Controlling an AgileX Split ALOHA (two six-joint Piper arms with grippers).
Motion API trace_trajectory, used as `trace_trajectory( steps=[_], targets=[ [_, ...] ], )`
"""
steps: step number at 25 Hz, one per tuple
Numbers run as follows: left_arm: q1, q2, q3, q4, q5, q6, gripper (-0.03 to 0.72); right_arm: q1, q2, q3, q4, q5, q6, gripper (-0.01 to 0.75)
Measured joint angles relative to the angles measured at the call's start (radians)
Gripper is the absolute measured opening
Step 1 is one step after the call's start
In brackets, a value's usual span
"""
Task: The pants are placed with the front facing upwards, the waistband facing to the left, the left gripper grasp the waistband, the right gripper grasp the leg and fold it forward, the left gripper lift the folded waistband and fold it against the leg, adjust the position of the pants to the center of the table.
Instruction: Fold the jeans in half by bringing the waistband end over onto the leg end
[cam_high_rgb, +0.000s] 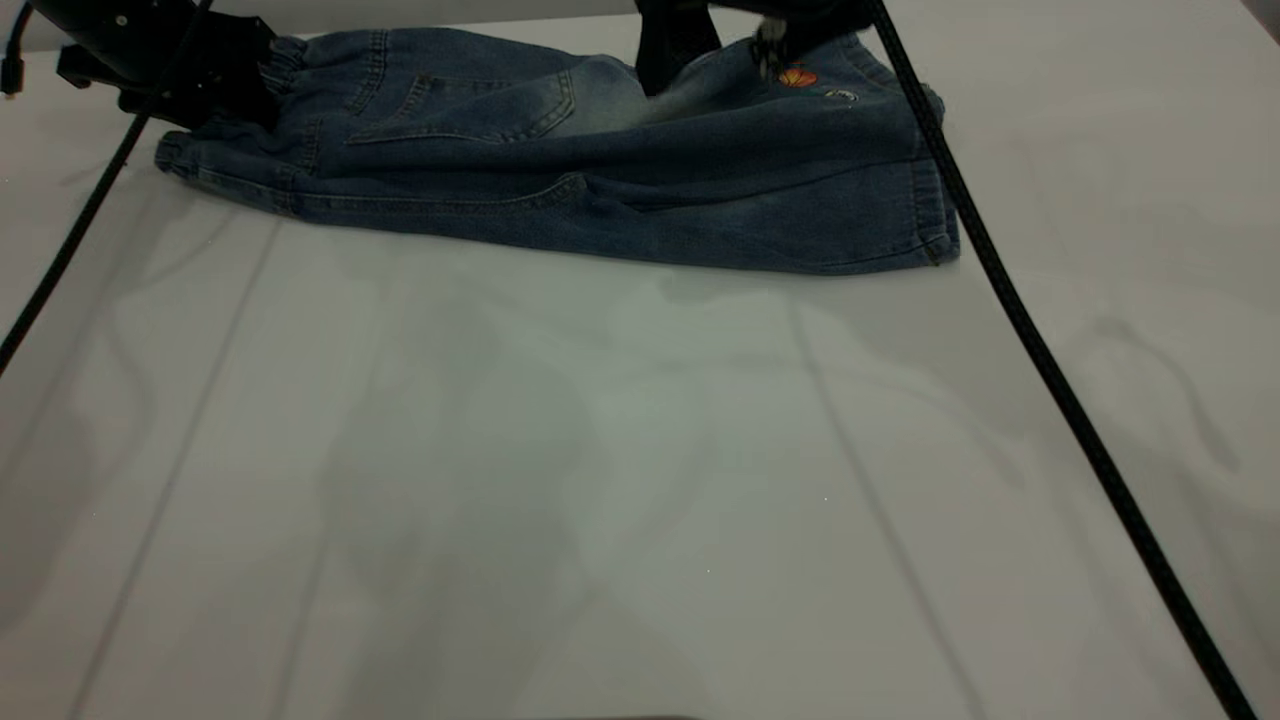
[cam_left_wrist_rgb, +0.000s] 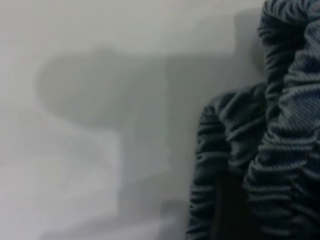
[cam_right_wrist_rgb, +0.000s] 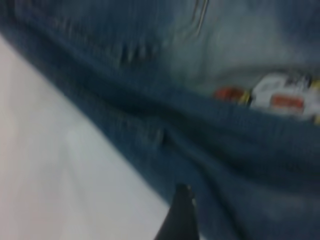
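Note:
The blue denim pants (cam_high_rgb: 600, 170) lie folded lengthwise at the far side of the white table (cam_high_rgb: 600, 480), with the ruched waistband (cam_high_rgb: 285, 60) at the left. My left gripper (cam_high_rgb: 235, 95) is at that end, closing on the waistband (cam_left_wrist_rgb: 280, 125), whose gathered folds fill its wrist view. My right gripper (cam_high_rgb: 672, 75) stands over the upper leg near the cartoon print (cam_high_rgb: 797, 77), open. In the right wrist view only one dark fingertip (cam_right_wrist_rgb: 181, 215) shows against the denim (cam_right_wrist_rgb: 240, 150); the other is out of view.
A black cable (cam_high_rgb: 1050, 370) runs from the right arm diagonally across the right side of the table to the near edge. A thinner cable (cam_high_rgb: 70, 250) hangs from the left arm at the left edge. Bare white tabletop spreads in front of the pants.

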Motion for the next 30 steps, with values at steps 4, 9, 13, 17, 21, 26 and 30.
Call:
trace_trajectory(
  steps=[4, 9, 13, 17, 21, 26, 30],
  targets=[
    [0.003, 0.001, 0.000, -0.050, 0.000, 0.000, 0.119, 0.000, 0.019, 0.000, 0.031, -0.112, 0.000, 0.573],
    [0.004, -0.014, 0.001, -0.082, 0.020, 0.009, 0.080, 0.000, 0.054, 0.000, 0.043, -0.173, 0.000, 0.571],
    [-0.010, -0.062, 0.010, -0.078, 0.103, 0.038, 0.078, 0.000, 0.090, 0.000, 0.044, -0.206, 0.000, 0.564],
    [-0.031, -0.156, 0.012, -0.075, 0.181, 0.052, 0.078, 0.000, 0.136, 0.000, 0.045, -0.230, 0.000, 0.562],
    [-0.049, -0.243, 0.012, -0.075, 0.213, 0.070, 0.078, 0.000, 0.178, 0.000, 0.046, -0.239, 0.000, 0.561],
    [-0.087, -0.309, 0.012, -0.074, 0.227, 0.099, 0.078, 0.014, 0.217, 0.000, 0.076, -0.250, 0.000, 0.551],
    [-0.133, -0.351, 0.013, -0.074, 0.230, 0.106, 0.078, 0.059, 0.239, -0.002, 0.082, -0.269, -0.001, 0.549]
  ],
)
